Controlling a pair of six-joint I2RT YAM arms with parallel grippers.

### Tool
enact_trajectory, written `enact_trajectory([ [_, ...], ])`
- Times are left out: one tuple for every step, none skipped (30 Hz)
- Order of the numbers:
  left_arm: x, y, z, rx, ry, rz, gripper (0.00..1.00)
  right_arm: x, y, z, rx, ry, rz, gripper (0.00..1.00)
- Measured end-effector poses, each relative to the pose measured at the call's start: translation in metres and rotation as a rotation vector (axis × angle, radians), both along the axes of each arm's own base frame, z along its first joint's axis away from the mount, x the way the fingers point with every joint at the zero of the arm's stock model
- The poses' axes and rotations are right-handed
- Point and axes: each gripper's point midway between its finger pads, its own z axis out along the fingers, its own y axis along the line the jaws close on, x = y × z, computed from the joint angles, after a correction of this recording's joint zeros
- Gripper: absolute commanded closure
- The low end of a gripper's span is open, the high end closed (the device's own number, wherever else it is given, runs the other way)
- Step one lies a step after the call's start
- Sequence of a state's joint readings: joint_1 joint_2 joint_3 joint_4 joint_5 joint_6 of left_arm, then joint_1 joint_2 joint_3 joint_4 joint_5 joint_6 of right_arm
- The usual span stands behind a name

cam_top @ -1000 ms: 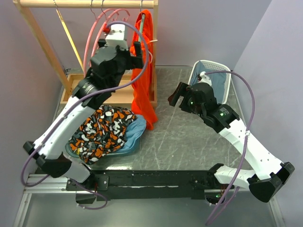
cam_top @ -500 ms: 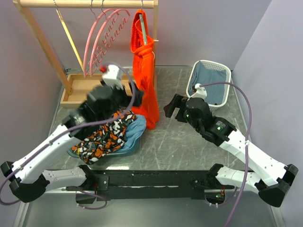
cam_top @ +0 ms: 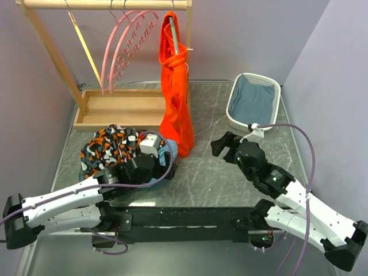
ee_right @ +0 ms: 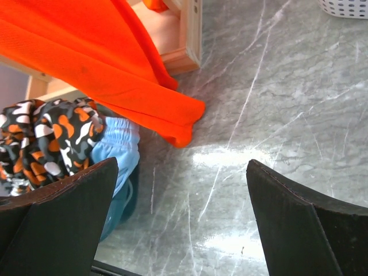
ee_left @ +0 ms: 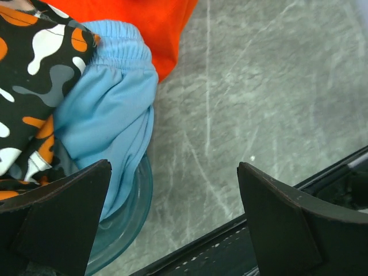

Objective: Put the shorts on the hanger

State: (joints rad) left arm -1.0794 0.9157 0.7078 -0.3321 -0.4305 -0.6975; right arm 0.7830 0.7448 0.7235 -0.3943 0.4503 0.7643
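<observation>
While tools gape empty, shorts are hung up

The shorts are draped over the hanger on the wooden rail, hem down by the worktop. The left tool and right tool are spread wide, with nothing gripped.

Orange-red shorts; black-orange-white blotched garment; light-blue garment; grey veined table.

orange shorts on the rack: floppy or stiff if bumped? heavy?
Probably floppy: the shorts hang in soft folds, and their lower end seems to rest crumpled on the table. Likely light, so a push should swing them rather than shift the rack. The hem on the table may damp that swing.
</observation>
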Motion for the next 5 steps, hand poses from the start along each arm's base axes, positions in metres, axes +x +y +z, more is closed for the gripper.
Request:
enact_trajectory([
  [-0.0013, 0.0012, -0.0003, -0.018, -0.002, 0.003, 0.04, -0.0018, -0.0013, 0.0010, 0.011, -0.010, 0.002, 0.00],
  [-0.0025, 0.0017, 0.0000, -0.039, 0.000, 0.006, 0.03, -0.0036, -0.0025, 0.0013, 0.022, -0.020, 0.004, 0.00],
  [-0.0030, 0.0016, 0.0022, -0.060, -0.004, 0.008, 0.04, -0.0043, -0.0030, 0.0012, 0.023, -0.021, 0.005, 0.00],
  [-0.0029, 0.0010, 0.0044, -0.078, -0.009, 0.009, 0.04, -0.0046, -0.0031, 0.0011, 0.025, -0.025, 0.007, 0.00],
  [-0.0027, 0.0001, 0.0065, -0.099, -0.013, 0.012, 0.04, -0.0049, -0.0032, 0.0004, 0.026, -0.027, 0.008, 0.00],
])
